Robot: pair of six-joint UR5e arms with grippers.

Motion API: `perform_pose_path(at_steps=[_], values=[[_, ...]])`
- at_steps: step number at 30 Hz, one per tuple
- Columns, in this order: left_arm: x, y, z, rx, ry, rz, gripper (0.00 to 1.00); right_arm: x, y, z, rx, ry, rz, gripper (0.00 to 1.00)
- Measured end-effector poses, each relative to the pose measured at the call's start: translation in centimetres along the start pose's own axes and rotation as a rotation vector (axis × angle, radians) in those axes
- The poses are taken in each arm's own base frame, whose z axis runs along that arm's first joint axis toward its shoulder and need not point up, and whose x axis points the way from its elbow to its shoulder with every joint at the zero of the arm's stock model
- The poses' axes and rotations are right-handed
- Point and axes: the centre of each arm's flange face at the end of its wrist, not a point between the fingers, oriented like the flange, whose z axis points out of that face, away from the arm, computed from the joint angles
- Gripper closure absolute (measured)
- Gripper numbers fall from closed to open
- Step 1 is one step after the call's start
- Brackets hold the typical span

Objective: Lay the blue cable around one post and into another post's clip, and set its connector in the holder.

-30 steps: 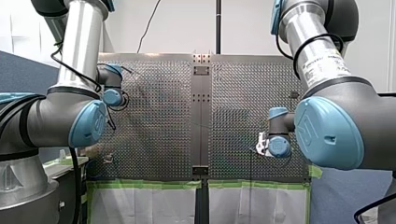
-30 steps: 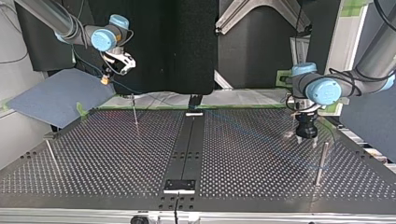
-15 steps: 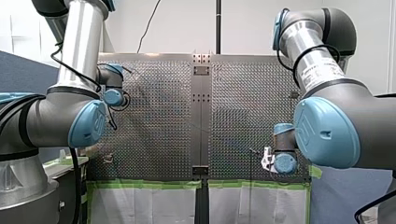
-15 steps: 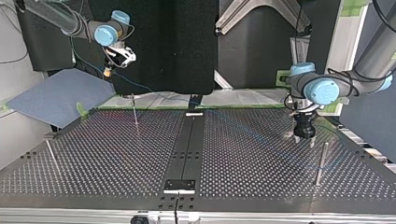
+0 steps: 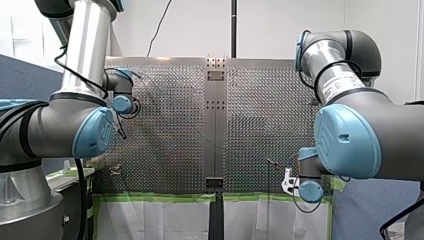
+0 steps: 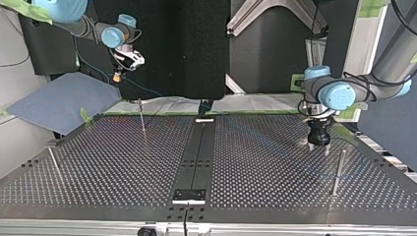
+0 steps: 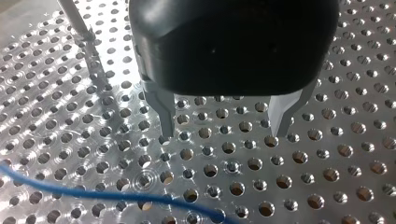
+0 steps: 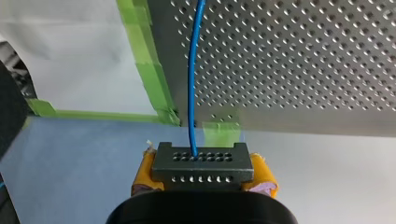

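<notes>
My right arm's end effector (image 8: 204, 173) is pinching a black rectangular connector with rows of small holes (image 8: 201, 158) between its yellow pads (image 8: 145, 168); the thin blue cable (image 8: 191, 70) leaves the connector's top face and runs straight ahead over the edge of the perforated metal worktop (image 8: 303, 56); strips of green tape (image 8: 144, 70) line that edge, and a blue-grey sheet (image 8: 70, 158) lies below the end effector. In the top view this end effector (image 6: 125, 56) hangs raised at the far left, off the worktop's corner and above the blue-grey sheet; the cable drops from it toward a thin upright metal post (image 6: 141, 115).

My left arm's black end effector (image 7: 223, 134) points down at the worktop with its two metal fingers (image 7: 163, 112) spread wide and nothing between them; their tips sit at the perforated surface; a stretch of the blue cable lies flat on the plate just ahead of them, apart from both; a slim metal rod (image 7: 77, 21) stands off to one side. In the top view it stands at the right, near a taller metal post (image 6: 338, 172).
</notes>
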Motion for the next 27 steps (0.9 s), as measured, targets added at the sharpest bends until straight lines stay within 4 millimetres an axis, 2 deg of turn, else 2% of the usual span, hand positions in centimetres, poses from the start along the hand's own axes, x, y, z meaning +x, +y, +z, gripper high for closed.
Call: perform_pose_path(at_steps=[7,12,16,21,27], values=[[0.1,-0.1,0.0,0.002,0.001,0.002,0.0,-2.5,0.4,0.2,0.045,-0.003,0.032,1.0],[0.2,-0.2,-0.1,0.003,0.005,0.002,0.0,-2.7,1.3,0.7,0.063,0.018,0.079,1.0],[0.3,-0.3,-0.1,0.005,0.006,0.002,0.0,-2.0,2.0,1.3,0.068,0.047,0.114,1.0],[0.4,-0.5,-0.2,0.007,0.009,0.002,0.0,0.0,2.7,1.7,0.065,0.09,0.139,1.0],[0.5,-0.6,-0.2,0.009,0.011,0.003,0.0,2.0,3.2,1.4,0.052,0.102,0.148,1.0]])
